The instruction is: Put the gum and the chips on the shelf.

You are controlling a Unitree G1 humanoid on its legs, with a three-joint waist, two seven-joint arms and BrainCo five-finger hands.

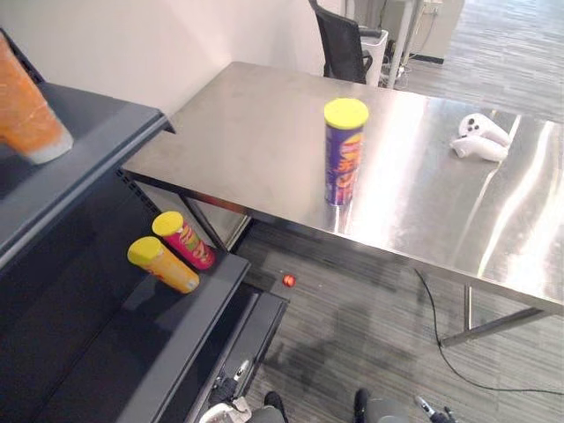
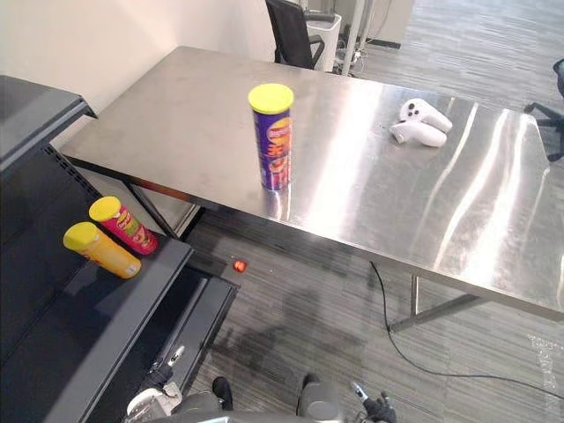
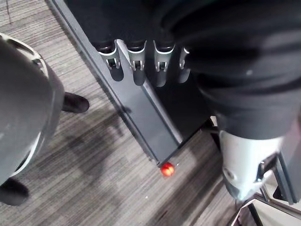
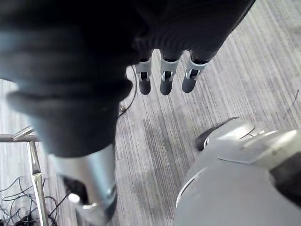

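Note:
A purple chips can (image 1: 345,152) with a yellow lid stands upright on the steel table (image 1: 247,132), close to its front edge. On the dark shelf (image 1: 189,330) at the left stand two more cans, an orange one (image 1: 163,263) and a pink one (image 1: 183,239). A small red round object (image 1: 288,280) rests on the floor by the shelf's corner. My left hand (image 3: 138,70) hangs low beside the shelf base, fingers straight and holding nothing. My right hand (image 4: 165,77) hangs over the carpet, also open and holding nothing.
An orange container (image 1: 26,106) sits on the shelf's top board. Two white controllers (image 1: 480,138) lie at the table's far right. A black office chair (image 1: 342,44) stands behind the table. Table legs (image 1: 493,326) cross the floor at the right.

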